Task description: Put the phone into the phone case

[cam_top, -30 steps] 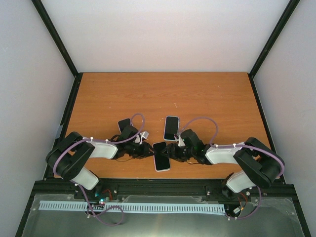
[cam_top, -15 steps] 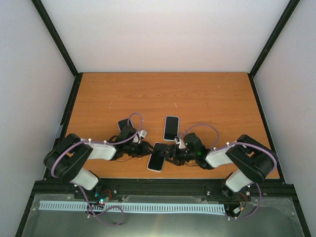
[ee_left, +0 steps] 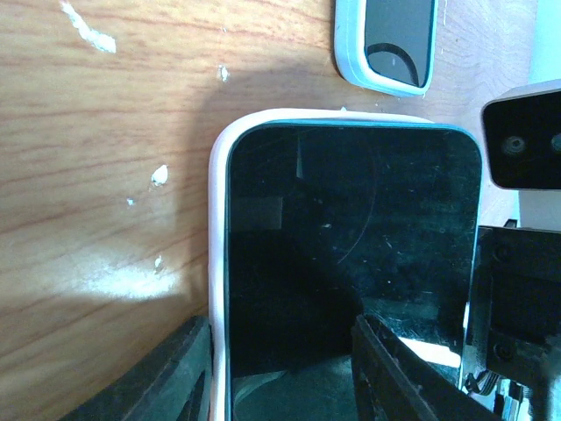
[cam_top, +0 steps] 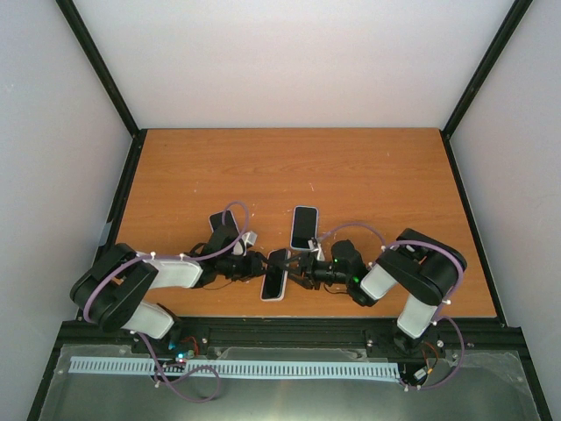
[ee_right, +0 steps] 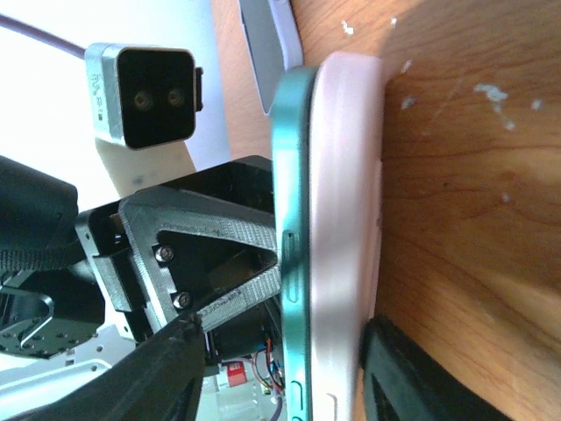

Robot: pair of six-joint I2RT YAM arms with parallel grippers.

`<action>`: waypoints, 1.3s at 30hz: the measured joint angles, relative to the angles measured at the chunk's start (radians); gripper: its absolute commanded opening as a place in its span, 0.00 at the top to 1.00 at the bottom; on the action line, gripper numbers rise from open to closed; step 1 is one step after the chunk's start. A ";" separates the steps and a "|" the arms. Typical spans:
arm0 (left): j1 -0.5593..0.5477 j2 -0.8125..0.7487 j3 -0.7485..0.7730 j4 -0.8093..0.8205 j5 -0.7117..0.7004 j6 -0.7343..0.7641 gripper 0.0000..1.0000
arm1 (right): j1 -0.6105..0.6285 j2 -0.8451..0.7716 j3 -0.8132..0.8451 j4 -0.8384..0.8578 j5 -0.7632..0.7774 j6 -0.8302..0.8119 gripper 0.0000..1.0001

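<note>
A phone with a black screen (ee_left: 351, 246) and teal edge (ee_right: 294, 219) lies in a pale pink case (ee_left: 217, 263), low centre on the table (cam_top: 274, 276). In the right wrist view the teal edge stands clear of the case (ee_right: 342, 228) along that side. My left gripper (ee_left: 280, 377) is open. One finger is outside the case's left rim and the other is over the screen. My right gripper (ee_right: 289, 377) is open around the phone's edge. One finger (ee_right: 412, 377) is against the case's back and the other is clear of the screen.
A second white-rimmed phone or case (cam_top: 304, 228) lies just beyond the grippers and also shows in the left wrist view (ee_left: 390, 44). Another one (cam_top: 217, 221) lies partly under the left arm. The grippers (cam_top: 259, 265) (cam_top: 298, 272) face each other closely.
</note>
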 measured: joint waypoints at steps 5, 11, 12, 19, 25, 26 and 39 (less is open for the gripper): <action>0.000 -0.002 0.000 -0.003 0.000 -0.002 0.56 | 0.000 0.040 -0.006 0.037 0.003 0.005 0.79; 0.000 -0.003 0.000 -0.007 -0.002 -0.002 0.56 | 0.000 0.063 -0.008 0.066 0.000 -0.006 0.97; 0.001 -0.003 0.000 -0.007 -0.002 -0.003 0.56 | 0.000 0.065 -0.008 0.068 0.001 -0.009 0.97; 0.001 -0.003 0.000 -0.008 -0.003 -0.002 0.56 | 0.000 0.055 -0.006 0.042 0.003 -0.036 0.76; -0.002 0.010 0.005 -0.006 0.014 -0.003 0.56 | 0.002 0.013 0.025 -0.073 0.017 -0.063 0.69; -0.003 0.012 0.006 -0.006 0.017 -0.003 0.56 | 0.002 0.003 0.034 -0.097 0.019 -0.071 0.76; 0.006 -0.126 0.021 -0.170 0.025 0.015 0.37 | 0.011 -0.216 0.074 -0.422 0.086 -0.210 0.96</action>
